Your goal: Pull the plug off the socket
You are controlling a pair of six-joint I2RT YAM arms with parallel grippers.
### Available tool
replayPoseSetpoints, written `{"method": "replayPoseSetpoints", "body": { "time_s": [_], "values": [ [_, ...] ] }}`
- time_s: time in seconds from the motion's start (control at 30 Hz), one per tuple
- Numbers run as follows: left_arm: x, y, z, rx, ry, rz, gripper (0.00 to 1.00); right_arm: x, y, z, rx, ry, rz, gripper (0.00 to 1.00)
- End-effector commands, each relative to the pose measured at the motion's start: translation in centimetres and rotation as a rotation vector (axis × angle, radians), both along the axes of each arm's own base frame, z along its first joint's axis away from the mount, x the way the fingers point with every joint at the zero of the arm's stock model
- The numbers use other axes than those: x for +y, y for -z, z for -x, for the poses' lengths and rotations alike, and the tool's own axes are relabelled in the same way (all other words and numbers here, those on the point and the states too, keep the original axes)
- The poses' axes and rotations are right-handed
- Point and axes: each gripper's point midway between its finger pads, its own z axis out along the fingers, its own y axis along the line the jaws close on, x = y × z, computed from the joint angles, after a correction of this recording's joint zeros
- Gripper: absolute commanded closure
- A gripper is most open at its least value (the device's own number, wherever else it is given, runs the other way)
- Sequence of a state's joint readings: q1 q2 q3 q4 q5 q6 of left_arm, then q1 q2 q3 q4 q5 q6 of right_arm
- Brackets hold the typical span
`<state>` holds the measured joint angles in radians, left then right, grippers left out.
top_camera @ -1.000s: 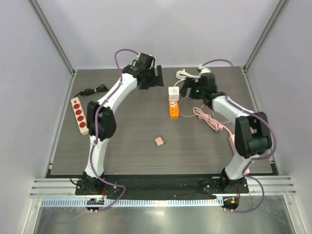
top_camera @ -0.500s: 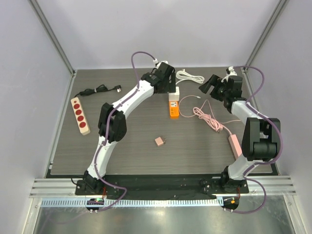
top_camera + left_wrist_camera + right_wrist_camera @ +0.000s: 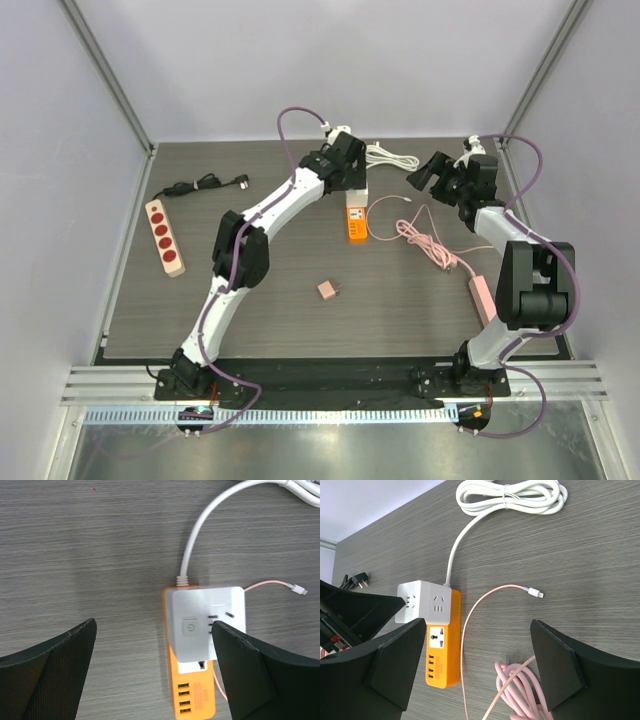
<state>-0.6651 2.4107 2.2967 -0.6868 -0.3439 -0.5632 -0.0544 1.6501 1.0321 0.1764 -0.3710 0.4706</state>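
**Bench entry: white plug seated on orange socket strip**

- Left gripper (image 3: 154, 630): jaws spread wide, empty, poised over the plug (image 3: 205, 622); whether it touches the plug cannot be told.
- Right gripper (image 3: 477, 625): jaws wide, empty, well to the right of the plug.
- Plug: white cube, seated on the far end of the socket strip (image 3: 197, 695).
- Socket strip: orange, flat on the table (image 3: 250, 300), mid-rear.
- White cord (image 3: 512, 497): coiled behind the strip.
- Pink cable (image 3: 520, 680): loose, to the strip's right.

Plug (image 3: 205, 622) atop the socket's (image 3: 194, 700) far end — coiled cable (image 3: 512, 497) behind
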Motion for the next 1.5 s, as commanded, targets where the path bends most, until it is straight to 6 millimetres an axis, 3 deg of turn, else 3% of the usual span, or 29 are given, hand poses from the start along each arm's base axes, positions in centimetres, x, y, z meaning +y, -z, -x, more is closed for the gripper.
{"method": "replayPoseSetpoints", "body": {
  "time_s": [0.0,0.17,0.37,0.57,0.67,0.7,0.77,0.8,0.93,0.97,1.0,1.07,1.1,1.17,1.27,1.47],
  "values": [
    [-2.5,-3.4,-0.5,-0.105,0.033,0.061,0.03,0.4,-1.2,-0.7,-0.057,-0.021,-0.009,0.09],
    [-3.7,-2.9,-0.2,-0.117,0.05,0.078,0.02,0.4,-1.0,-0.8,-0.05,-0.025,-0.006,0.09],
    [-3.8,0.0,0.1,-0.062,0.036,0.057,0.04,1.3,-1.1,-0.6,-0.049,-0.053,-0.055,0.11],
    [-4.5,1.3,-0.1,-0.042,0.048,0.075,0.09,2.0,-0.9,-0.7,-0.041,-0.086,-0.089,0.18],
    [-4.5,2.0,-0.2,-0.006,0.05,0.111,0.22,2.3,-0.8,-0.7,-0.038,-0.095,-0.099,0.21],
    [-4.2,2.2,-0.3,0.0,0.045,0.111,0.33,2.5,-0.8,-0.8,-0.037,-0.1,-0.103,0.22],
    [-4.0,2.2,-0.3,0.003,0.049,0.112,0.43,3.2,-0.4,-1.1,-0.029,-0.122,-0.107,0.23],
    [-3.9,2.3,-0.3,0.009,0.057,0.115,0.52,3.6,-0.3,-1.2,-0.027,-0.132,-0.109,0.24],
    [-3.6,2.6,0.1,0.039,0.089,0.133,0.73,5.2,0.8,-2.3,0.011,-0.178,-0.128,0.26],
    [-3.7,1.9,0.1,0.032,0.101,0.147,0.76,7.2,1.0,-2.4,0.016,-0.216,-0.132,0.26],
    [-3.6,2.0,0.2,0.039,0.105,0.151,0.86,7.7,1.0,-2.6,0.011,-0.223,-0.136,0.26],
    [-3.5,2.3,0.6,0.054,0.124,0.157,0.93,8.9,0.2,-3.3,-0.011,-0.244,-0.161,0.26],
    [-3.5,1.7,0.6,0.048,0.128,0.164,1.0,9.8,1.1,-3.3,0.007,-0.27,-0.186,0.26],
    [-3.6,2.0,1.0,0.056,0.145,0.173,1.0,10.6,0.8,-4.1,-0.016,-0.283,-0.238,0.26],
    [-4.4,1.4,1.7,0.056,0.197,0.229,1.0,10.8,2.6,-5.0,0.052,-0.229,-0.336,0.27],
    [-5.2,-1.0,2.2,0.031,0.285,0.302,1.0,11.0,3.7,-6.4,0.079,-0.159,-0.389,0.27]
  ]
}}
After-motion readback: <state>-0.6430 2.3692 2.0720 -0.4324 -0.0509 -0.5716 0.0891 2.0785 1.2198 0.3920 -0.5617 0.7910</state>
